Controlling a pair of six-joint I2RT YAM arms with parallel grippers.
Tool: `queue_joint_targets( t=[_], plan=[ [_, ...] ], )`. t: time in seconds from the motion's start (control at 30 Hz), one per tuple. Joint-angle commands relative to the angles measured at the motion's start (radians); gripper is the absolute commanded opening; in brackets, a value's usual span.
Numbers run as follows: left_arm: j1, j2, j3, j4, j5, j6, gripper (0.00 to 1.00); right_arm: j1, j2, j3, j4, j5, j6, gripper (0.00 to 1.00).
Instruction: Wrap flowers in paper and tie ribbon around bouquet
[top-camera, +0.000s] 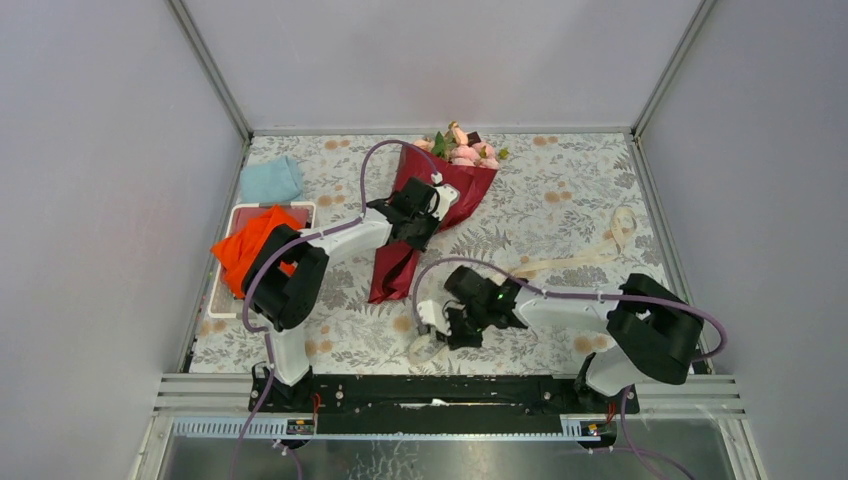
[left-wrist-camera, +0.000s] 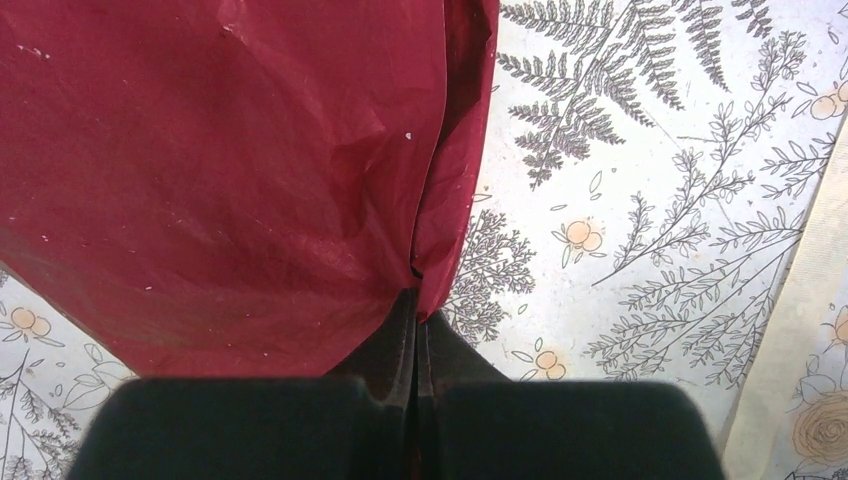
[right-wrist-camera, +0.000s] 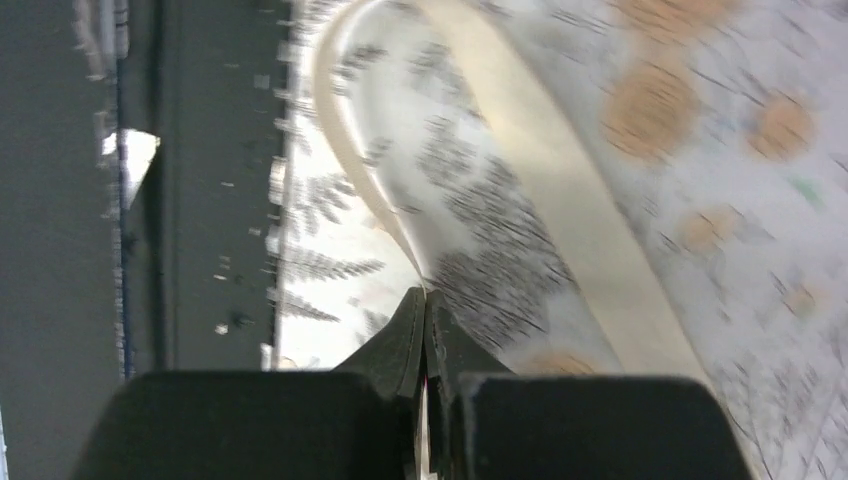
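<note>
The right claw (right-wrist-camera: 425, 297) nips the ribbon (right-wrist-camera: 570, 210) with just its tips (left claw (left-wrist-camera: 417, 297) clamps the paper (left-wrist-camera: 200, 170)), so a sharp tug may slip it free.

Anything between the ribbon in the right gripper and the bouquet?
Nothing on the table between them. The right gripper pinches the ribbon near the front edge; the bouquet lies beyond. The left gripper, clamped on its paper mid-length, may crowd the tie spot.
</note>
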Motion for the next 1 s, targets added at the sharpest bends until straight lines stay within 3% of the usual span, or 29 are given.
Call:
queue_joint_targets(
  t=[0.0, 0.1, 0.23, 0.37, 0.47, 0.5, 0.63, 0.8, 0.9, 0.97],
  plan=[
    [0.015, -0.068, -0.01, -0.026, 0.014, 0.019, 0.0, -0.211, -0.083, 0.016, 0.078, -0.009, 0.15, 0.0],
    [0.019, -0.083, -0.002, -0.048, 0.024, 0.017, 0.0, -0.352, -0.099, -0.019, 0.286, -0.003, 0.353, 0.0],
    [0.022, -0.103, 0.014, -0.071, 0.031, 0.02, 0.0, -0.389, -0.029, -0.009, 0.417, -0.03, 0.516, 0.03],
    [0.024, -0.113, 0.014, -0.074, 0.035, 0.02, 0.0, -0.402, -0.011, 0.014, 0.451, -0.073, 0.662, 0.56],
    [0.024, -0.115, 0.012, -0.077, 0.046, 0.018, 0.0, -0.514, -0.064, -0.031, 0.599, -0.131, 0.942, 0.86],
    [0.024, -0.116, 0.012, -0.077, 0.048, 0.018, 0.0, -0.555, -0.072, -0.042, 0.634, -0.122, 1.029, 0.89],
    [0.024, -0.105, 0.018, -0.073, 0.065, 0.009, 0.0, -0.625, -0.039, 0.038, 0.496, 0.035, 1.337, 0.89],
    [0.024, -0.093, 0.029, -0.071, 0.081, -0.001, 0.0, -0.613, 0.022, -0.031, 0.774, 0.215, 1.809, 0.89],
    [0.024, -0.083, 0.035, -0.071, 0.087, -0.002, 0.0, -0.58, 0.074, 0.026, 0.825, 0.285, 1.856, 0.92],
    [0.024, -0.077, 0.036, -0.072, 0.092, -0.001, 0.0, -0.56, 0.124, 0.085, 0.812, 0.29, 1.856, 0.99]
  ],
)
